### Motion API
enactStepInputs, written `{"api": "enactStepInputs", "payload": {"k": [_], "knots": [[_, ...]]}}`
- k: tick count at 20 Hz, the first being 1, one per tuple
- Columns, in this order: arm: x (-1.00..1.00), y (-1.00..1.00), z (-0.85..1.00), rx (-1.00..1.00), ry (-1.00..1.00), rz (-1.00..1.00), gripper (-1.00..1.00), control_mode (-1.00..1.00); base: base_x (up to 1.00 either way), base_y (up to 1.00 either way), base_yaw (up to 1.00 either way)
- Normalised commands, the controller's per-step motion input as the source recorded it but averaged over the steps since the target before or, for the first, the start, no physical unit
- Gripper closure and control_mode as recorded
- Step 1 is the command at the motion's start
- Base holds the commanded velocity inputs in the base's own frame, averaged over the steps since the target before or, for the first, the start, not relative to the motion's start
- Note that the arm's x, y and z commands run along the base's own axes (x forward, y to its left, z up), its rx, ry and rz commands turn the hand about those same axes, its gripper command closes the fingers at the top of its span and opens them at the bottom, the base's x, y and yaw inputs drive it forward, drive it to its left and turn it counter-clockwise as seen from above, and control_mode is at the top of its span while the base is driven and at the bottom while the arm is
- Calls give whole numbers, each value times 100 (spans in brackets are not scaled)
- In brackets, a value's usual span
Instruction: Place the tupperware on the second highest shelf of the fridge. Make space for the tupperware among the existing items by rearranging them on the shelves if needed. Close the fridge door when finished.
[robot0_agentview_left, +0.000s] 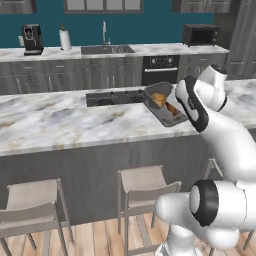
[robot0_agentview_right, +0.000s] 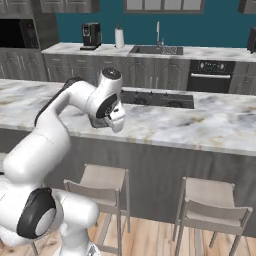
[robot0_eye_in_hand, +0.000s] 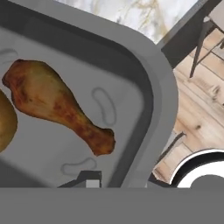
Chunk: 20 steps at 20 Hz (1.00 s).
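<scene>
Tupperware (robot0_eye_in_hand: 144, 87) sits right under the hand view lens, grey rounded corner rim running from 11 o'clock down to 6 o'clock. Inside it, a browned drumstick (robot0_eye_in_hand: 57, 107) lies diagonally, thick end at 10 o'clock, bone end toward 5 o'clock; a second golden lump (robot0_eye_in_hand: 6, 127) shows at 9 o'clock, cut off by the frame edge. One dark fingertip (robot0_eye_in_hand: 89, 179) of the tool pokes up at 6 o'clock, against the tub's inner wall near the rim. Cannot tell how far the jaws stand apart or whether the tub is actually clamped.

Left base view: tub (robot0_agentview_left: 164, 104) is tilted, one end raised, over the near edge of the marble surface (robot0_agentview_left: 65, 122), at roughly 1 o'clock from frame centre. White arm (robot0_agentview_left: 220, 130) bends over it from 4 o'clock, wrist touching the tub's right end. Black cooktop (robot0_agentview_left: 107, 98) just beside the tub at its 9 o'clock. Two stools (robot0_agentview_left: 142, 187) stand below the surface's near edge.

Right base view: arm's wrist (robot0_agentview_right: 107, 102) blocks the tub. Wood floor (robot0_eye_in_hand: 197, 118) shows at 3 o'clock in hand view. Back wall: coffee machine (robot0_agentview_left: 32, 39), sink (robot0_agentview_left: 106, 49), microwave (robot0_agentview_left: 200, 35).
</scene>
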Motion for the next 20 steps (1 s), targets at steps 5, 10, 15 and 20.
{"api": "enactStepInputs", "payload": {"k": [5,10,15,20], "knots": [[-100,32,60,9,0,-19,100,-100,0,0,0],[-94,25,28,7,4,-26,100,-100,0,0,0],[-48,0,8,0,3,-9,100,-100,0,0,0],[0,0,3,0,1,0,100,-100,0,0,0]]}}
